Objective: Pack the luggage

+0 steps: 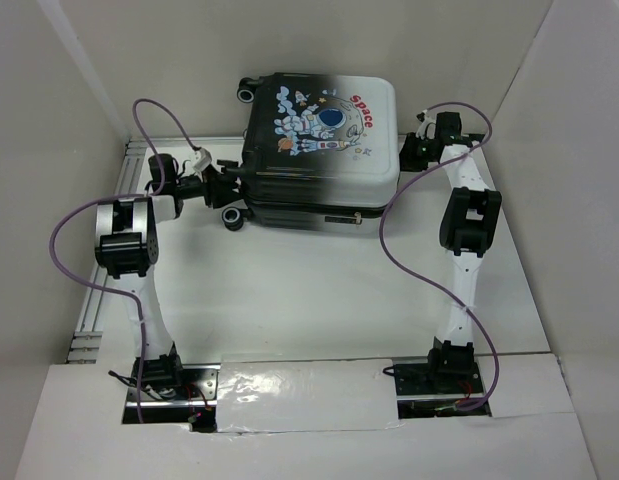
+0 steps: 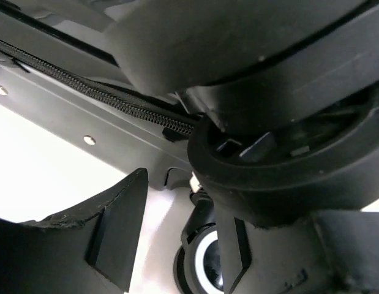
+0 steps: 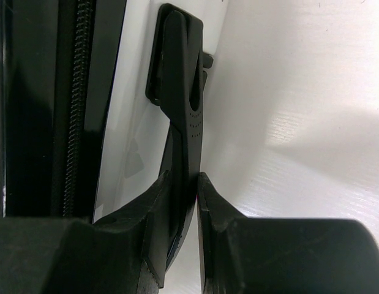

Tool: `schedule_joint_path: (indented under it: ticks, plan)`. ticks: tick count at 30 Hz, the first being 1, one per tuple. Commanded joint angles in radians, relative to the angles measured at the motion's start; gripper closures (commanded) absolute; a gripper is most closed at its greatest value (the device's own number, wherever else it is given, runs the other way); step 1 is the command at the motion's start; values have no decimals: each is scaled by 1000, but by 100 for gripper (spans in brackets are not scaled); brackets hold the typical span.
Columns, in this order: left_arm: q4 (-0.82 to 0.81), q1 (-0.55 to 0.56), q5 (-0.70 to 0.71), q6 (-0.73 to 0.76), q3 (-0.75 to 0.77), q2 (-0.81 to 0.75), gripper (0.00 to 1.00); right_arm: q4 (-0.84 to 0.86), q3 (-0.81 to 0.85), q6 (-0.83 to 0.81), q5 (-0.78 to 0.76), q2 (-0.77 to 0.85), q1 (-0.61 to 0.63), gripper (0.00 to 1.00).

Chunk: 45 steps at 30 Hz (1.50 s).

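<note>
At 12 o'clock on the desk (image 1: 319, 300): luggage (image 1: 319, 130).
Right end effector (image 3: 195, 184) clamped its tab (image 3: 183, 92), likely steadying; left end effector (image 1: 229, 183): grip indeterminable.

Closed astronaut-print luggage (image 1: 319, 150), flat, far-centre

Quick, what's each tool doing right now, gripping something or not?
Left tool: beside a suitcase wheel; open or gripping cannot be told.
Right tool: closed on the black suitcase handle.

The luggage (image 1: 319, 150) blocks the far middle, left arm (image 1: 124, 240) and right arm (image 1: 467, 225) flanking it; the near bench (image 1: 309, 300) lies open.
</note>
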State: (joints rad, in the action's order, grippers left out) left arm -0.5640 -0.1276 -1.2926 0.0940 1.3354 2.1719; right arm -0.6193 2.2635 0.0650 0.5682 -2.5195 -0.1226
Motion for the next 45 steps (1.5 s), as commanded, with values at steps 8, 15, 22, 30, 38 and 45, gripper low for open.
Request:
schedule_joint_path:
  ticks: [8, 15, 22, 30, 38, 45]
  plan:
    - [-388, 25, -114, -246, 45, 57, 44, -56, 22, -91, -87, -78, -51, 100]
    - [-663, 54, -125, -490, 65, 140, 72, -56, 22, -91, -96, -78, -51, 100]
    - [-859, 63, -91, -663, 12, 135, 99, -45, -16, -51, -119, -78, -51, 100]
    - [-793, 34, 79, -608, -292, -122, 100, 38, -127, 159, -120, -49, -51, 100]
    - [-199, 150, 369, -238, -445, -446, 100, 131, -318, 357, -295, 50, -28, 100]
    - [-189, 331, 781, -225, -683, -629, 100, 266, -498, 492, -295, 139, -9, 100]
